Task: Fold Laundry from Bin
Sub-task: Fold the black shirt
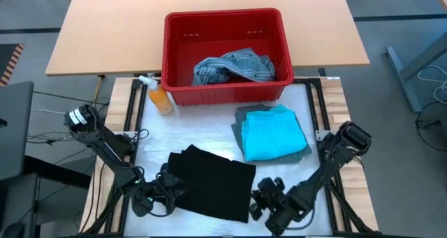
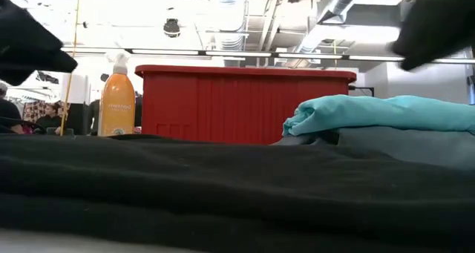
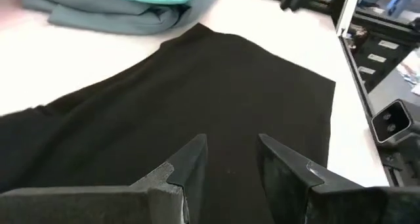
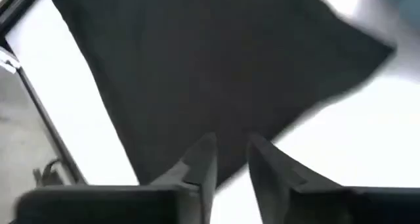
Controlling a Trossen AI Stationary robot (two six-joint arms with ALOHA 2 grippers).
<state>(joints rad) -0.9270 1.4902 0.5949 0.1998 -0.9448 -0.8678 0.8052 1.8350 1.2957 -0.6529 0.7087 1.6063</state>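
A black garment (image 1: pixel 213 182) lies flat and folded on the white table top near the front edge; it fills the foreground of the low view (image 2: pixel 223 186). My left gripper (image 1: pixel 155 196) is at its near left corner, open above the cloth (image 3: pixel 230 142). My right gripper (image 1: pixel 269 199) is at its near right corner, open over the cloth's edge (image 4: pixel 230 140). A folded turquoise garment (image 1: pixel 272 133) rests on a grey-green one (image 1: pixel 241 118) at the right. The red bin (image 1: pixel 223 16) stands at the far edge with a mottled blue-grey garment (image 1: pixel 234 67) inside.
An orange spray bottle (image 1: pixel 159 97) stands by the bin's left near corner. A wooden table (image 1: pixel 112 35) lies under and beyond the bin. Bare white table top (image 1: pixel 188 126) lies between the black garment and the bin. People show far off in the room (image 2: pixel 9 112).
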